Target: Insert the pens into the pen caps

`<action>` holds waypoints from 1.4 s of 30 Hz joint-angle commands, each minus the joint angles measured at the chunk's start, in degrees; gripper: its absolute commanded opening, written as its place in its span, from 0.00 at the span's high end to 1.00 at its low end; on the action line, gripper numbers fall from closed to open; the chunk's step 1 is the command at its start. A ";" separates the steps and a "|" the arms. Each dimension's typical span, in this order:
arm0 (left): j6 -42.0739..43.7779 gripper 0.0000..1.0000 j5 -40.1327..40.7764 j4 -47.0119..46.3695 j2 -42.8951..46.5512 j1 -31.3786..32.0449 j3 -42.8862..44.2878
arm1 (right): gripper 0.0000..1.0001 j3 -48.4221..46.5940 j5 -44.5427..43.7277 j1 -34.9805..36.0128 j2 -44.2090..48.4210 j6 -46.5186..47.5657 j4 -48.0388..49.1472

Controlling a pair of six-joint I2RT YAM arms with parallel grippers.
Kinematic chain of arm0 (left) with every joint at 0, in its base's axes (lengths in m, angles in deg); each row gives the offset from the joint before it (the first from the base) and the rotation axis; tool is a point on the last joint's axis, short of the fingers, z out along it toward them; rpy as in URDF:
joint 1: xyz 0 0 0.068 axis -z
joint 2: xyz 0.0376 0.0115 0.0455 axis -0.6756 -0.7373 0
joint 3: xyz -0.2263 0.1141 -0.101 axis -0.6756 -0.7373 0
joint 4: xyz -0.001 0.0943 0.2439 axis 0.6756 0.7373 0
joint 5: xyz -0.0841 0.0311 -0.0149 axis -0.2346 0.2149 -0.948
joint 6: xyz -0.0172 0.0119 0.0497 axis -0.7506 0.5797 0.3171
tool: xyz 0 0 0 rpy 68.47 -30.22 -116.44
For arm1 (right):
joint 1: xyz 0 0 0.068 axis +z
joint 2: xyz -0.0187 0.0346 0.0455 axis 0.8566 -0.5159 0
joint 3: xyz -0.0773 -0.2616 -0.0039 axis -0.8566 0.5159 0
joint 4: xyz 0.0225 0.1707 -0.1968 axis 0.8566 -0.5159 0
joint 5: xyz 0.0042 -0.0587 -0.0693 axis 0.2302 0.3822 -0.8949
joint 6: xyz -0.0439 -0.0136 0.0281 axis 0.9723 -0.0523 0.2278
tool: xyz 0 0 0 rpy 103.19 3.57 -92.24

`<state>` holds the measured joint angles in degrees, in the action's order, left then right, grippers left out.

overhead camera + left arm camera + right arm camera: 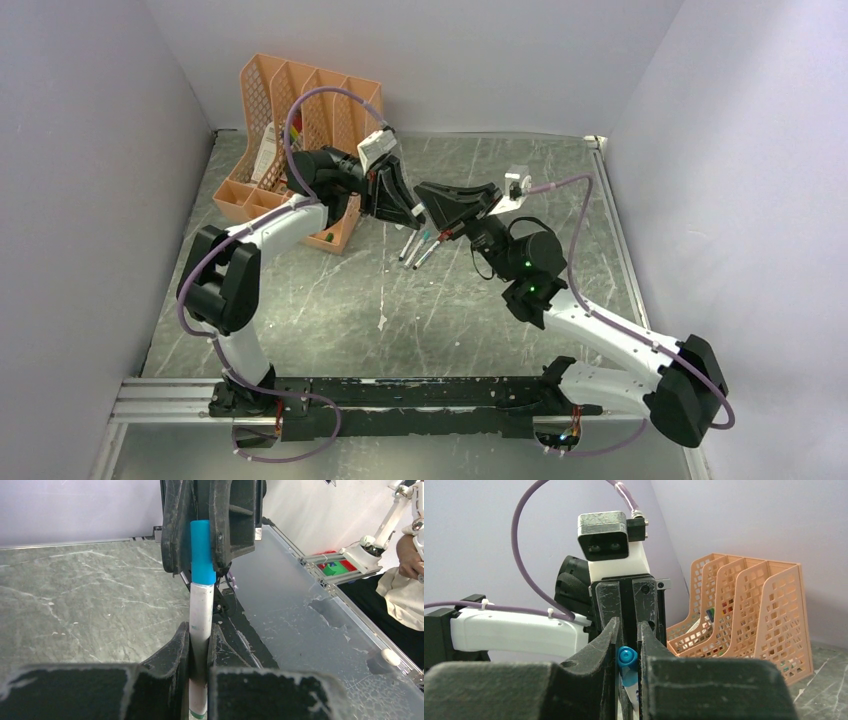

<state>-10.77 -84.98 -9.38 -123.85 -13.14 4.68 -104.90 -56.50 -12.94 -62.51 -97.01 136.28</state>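
A white pen (201,610) is clamped between the fingers of my left gripper (200,630), which is shut on the barrel. A teal pen cap (202,550) sits on the pen's far end, in line with the barrel. My right gripper (202,567) is shut on that cap from the opposite side. In the right wrist view the cap (627,657) shows end-on between my right gripper's (628,630) fingers, with the white pen (633,695) below it. From above, the left gripper (403,208) and right gripper (428,215) meet tip to tip over mid-table. Other pens (415,248) lie on the table just below them.
An orange mesh file rack (290,100) stands at the back left, close behind the left arm, with coloured items inside; the right wrist view shows the rack (749,610) at right. The grey marbled table (380,310) is walled on three sides.
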 commanded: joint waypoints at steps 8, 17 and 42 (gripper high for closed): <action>-1.23 0.93 29.51 -2.81 1.78 0.82 10.35 | 1.00 9.97 18.64 9.79 -13.17 -5.09 -28.03; -1.61 0.93 29.05 -2.45 1.59 0.73 11.68 | 1.00 10.94 18.35 10.86 -15.57 -4.99 -27.91; 31.58 0.93 41.90 31.85 8.03 0.43 -20.13 | 0.40 10.70 -30.96 8.86 33.65 -8.94 -45.65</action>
<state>1.06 -55.52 -0.51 -120.42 -12.92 -14.88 -92.42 -79.36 -4.22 -32.30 -105.77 107.36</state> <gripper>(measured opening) 0.166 0.594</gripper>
